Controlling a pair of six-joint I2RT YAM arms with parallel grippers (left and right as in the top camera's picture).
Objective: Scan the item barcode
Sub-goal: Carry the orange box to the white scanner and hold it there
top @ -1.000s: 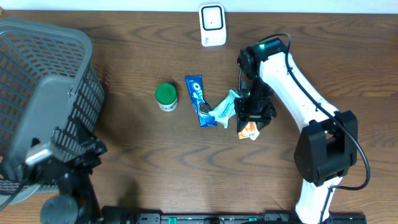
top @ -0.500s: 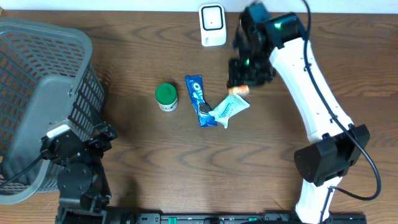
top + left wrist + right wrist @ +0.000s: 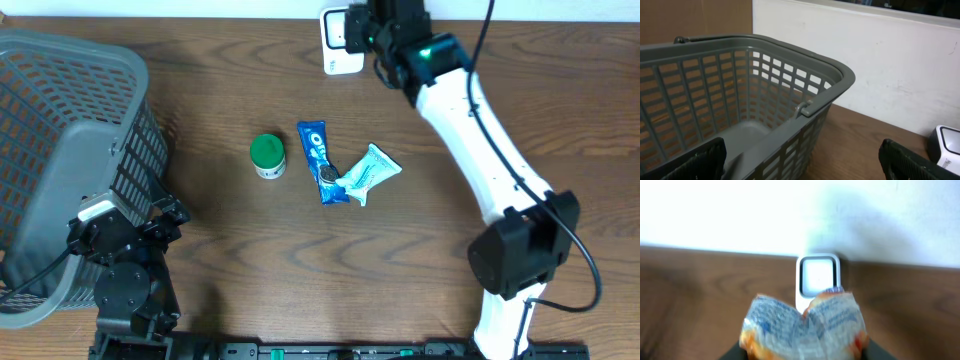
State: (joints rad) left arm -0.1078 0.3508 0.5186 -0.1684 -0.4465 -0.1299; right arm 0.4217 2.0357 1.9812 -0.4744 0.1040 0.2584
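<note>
Wood-grain table runs back to a white wall. On the right gripper [image 3: 385, 28] the fingers are pinched partway shut on a crinkled, orange-edged snack packet [image 3: 805, 322], held just in front of the white scanner [image 3: 817, 277]. I judge it light, soft, slippery foil, best gripped at a sealed edge. The wrist view is blurred, so I can't find the barcode, and from overhead the arm hides the packet. The left gripper [image 3: 800, 162] gapes wide and empty beside the grey basket [image 3: 832, 75].

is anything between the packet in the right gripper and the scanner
Nothing visible does. In the right wrist view the orange-edged packet, held in the right gripper, faces the white scanner straight ahead, with no object between them. The Oreo pack, teal packet and green-lidded jar lie at mid-table, off that path.
</note>
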